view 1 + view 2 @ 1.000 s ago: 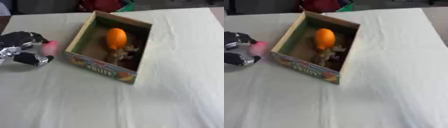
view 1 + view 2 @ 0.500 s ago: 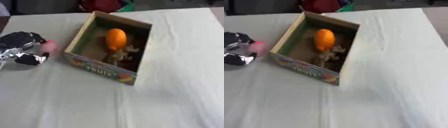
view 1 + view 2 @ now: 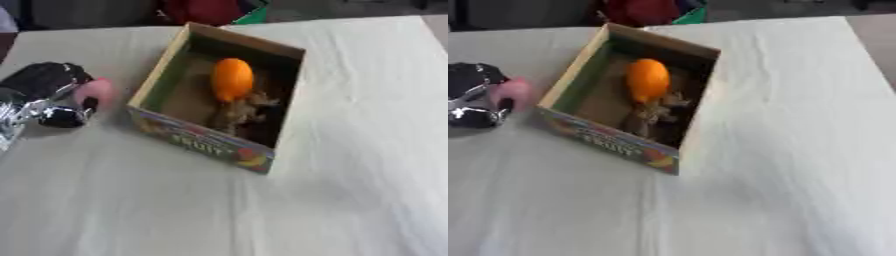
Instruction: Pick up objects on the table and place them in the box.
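An open cardboard box (image 3: 156, 76) with a printed fruit front stands at the table's middle. Inside it lie an orange oval fruit (image 3: 232, 79) and a brown lumpy object (image 3: 238, 110). My left hand (image 3: 45, 89) is at the left edge, just left of the box, with its fingers and thumb curled round a small pink object (image 3: 96, 92). The pink object sits level with the box's left wall and outside it. My right hand shows in neither view.
A white cloth covers the table (image 3: 350, 150), with wide free room right of and in front of the box. Red and green items (image 3: 210, 10) lie beyond the far edge.
The left hand with the pink object has shifted a little toward the box's left wall. The box and its contents have stayed put.
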`<state>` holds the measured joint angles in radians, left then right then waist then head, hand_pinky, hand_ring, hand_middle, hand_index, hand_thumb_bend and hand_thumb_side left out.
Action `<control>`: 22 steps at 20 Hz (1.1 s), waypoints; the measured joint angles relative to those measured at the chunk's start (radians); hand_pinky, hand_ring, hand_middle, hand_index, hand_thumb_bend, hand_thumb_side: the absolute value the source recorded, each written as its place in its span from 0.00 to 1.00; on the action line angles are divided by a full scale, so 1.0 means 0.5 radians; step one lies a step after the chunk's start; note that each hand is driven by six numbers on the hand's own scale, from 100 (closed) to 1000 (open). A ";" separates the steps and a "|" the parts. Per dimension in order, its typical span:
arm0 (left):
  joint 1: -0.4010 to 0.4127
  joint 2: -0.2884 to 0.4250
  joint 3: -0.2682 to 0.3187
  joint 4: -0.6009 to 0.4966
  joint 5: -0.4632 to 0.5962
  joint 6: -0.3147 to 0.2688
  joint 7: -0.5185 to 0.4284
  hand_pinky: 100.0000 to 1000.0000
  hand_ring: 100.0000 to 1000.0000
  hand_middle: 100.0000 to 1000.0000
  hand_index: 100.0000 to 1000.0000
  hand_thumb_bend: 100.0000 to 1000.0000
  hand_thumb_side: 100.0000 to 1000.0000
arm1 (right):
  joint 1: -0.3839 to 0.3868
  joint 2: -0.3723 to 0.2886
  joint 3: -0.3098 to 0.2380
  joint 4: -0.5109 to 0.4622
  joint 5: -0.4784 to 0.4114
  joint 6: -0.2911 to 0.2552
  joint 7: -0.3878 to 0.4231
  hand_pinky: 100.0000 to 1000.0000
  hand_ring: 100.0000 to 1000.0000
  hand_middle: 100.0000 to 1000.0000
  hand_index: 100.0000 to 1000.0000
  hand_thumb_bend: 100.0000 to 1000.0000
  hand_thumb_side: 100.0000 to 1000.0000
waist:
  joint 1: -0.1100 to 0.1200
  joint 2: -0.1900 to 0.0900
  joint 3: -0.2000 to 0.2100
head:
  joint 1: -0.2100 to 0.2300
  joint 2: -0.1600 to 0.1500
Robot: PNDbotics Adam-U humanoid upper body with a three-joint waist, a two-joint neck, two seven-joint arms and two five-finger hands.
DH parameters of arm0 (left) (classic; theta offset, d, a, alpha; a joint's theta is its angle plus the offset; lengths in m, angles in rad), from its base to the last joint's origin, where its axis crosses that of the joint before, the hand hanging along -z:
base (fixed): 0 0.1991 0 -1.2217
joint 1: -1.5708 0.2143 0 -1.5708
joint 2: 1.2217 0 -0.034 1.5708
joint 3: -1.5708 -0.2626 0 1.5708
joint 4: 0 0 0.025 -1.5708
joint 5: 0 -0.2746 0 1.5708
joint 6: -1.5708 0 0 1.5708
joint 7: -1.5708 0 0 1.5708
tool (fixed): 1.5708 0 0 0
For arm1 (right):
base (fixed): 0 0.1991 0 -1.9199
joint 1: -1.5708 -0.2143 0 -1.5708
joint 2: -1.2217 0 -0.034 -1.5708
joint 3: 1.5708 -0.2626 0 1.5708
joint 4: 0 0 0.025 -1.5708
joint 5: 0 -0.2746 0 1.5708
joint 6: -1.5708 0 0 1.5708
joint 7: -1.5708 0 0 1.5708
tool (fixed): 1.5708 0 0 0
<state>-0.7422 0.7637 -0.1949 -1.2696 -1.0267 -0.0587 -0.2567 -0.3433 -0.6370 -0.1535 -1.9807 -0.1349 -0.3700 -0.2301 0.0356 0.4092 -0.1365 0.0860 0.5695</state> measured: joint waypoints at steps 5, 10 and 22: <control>-0.003 -0.018 0.003 0.014 0.033 0.053 0.117 0.35 0.54 0.43 0.53 0.00 0.14 | 0.002 0.006 0.000 0.000 0.000 0.009 0.009 0.72 1.00 0.57 0.79 0.00 0.82 | 0.002 0.004 0.000 | 0.000 0.000; 0.002 -0.018 0.002 -0.015 0.165 0.103 0.197 0.28 0.46 0.35 0.43 0.00 0.17 | 0.014 0.016 0.000 0.000 0.000 0.019 0.016 0.72 1.00 0.57 0.79 0.00 0.82 | 0.004 -0.004 0.005 | -0.001 0.002; 0.007 -0.016 -0.025 -0.117 0.263 0.218 0.565 0.20 0.34 0.24 0.33 0.00 0.23 | 0.019 0.017 0.000 0.000 -0.046 0.028 0.020 0.72 1.00 0.57 0.79 0.00 0.83 | 0.005 -0.074 0.015 | -0.020 0.022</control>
<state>-0.7389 0.7557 -0.2073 -1.3279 -0.8949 0.0505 0.0259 -0.3340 -0.6287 -0.1535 -1.9807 -0.1579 -0.3561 -0.2200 0.0380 0.3723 -0.1289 0.0761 0.5806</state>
